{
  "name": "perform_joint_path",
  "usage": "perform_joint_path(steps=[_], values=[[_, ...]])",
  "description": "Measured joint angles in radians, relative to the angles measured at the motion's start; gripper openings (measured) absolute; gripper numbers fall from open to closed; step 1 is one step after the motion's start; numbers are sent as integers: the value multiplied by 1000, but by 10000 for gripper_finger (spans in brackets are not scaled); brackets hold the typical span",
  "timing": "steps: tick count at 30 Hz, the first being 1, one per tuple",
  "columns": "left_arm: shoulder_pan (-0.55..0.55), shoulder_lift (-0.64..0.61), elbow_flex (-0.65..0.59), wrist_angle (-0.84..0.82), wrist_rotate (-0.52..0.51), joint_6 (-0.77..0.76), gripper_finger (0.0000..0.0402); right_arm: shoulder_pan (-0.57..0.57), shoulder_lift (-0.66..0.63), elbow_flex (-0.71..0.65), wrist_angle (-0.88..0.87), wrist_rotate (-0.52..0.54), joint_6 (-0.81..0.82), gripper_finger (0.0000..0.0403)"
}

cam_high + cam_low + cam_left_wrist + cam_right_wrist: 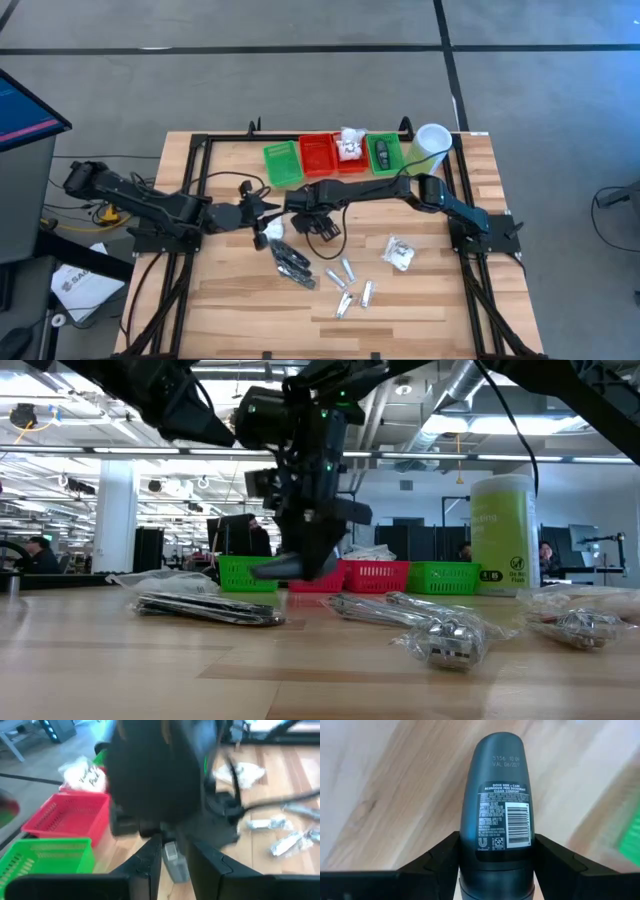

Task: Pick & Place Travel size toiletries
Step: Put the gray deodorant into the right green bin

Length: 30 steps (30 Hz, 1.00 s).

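My right gripper [496,865] hangs over the middle of the wooden table [430,300], just in front of the row of small trays, and its two fingers [437,860] clamp the sides of a dark grey deodorant stick [496,795], label and barcode facing the wrist camera. From table height the stick shows as a grey oval end poking out below the gripper, just above the wood, in front of the red tray [377,575]. My left gripper [172,865] sits just beside the right one, near the table's centre, with its fingers set narrowly apart; I cannot tell whether anything is held between them. Behind them the trays stand side by side: a green tray [281,163], a red one, another red one with a white packet [350,145] in it, and a green tray [384,153] with a dark piece inside. A pale green cylinder [430,143] stands at the row's right end. Nearer the front edge lie black narrow pieces [292,262], several silver tubes [350,290] and a crumpled packet [399,253].
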Motion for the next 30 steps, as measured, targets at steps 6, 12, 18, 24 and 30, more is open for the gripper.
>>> perform_joint_path(steps=[6, 12, 18, 24, 30], values=[[0, -3, -1, 1, -6, 0, 80, -10, -17, 55, -86, 0, 44, 200], [0, -3, -1, 3, -9, 0, 80, -18, -77, 62, -119, -41, 114, 202], [-1, -4, -1, -3, -10, 0, 80, -41, -132, 61, -173, -51, 210, 202], [-5, -4, -1, -12, -10, 0, 80, -74, -180, 61, -205, -51, 291, 202], [-5, -4, -1, -27, -11, -2, 80, -112, -223, 59, -250, -55, 382, 203]])
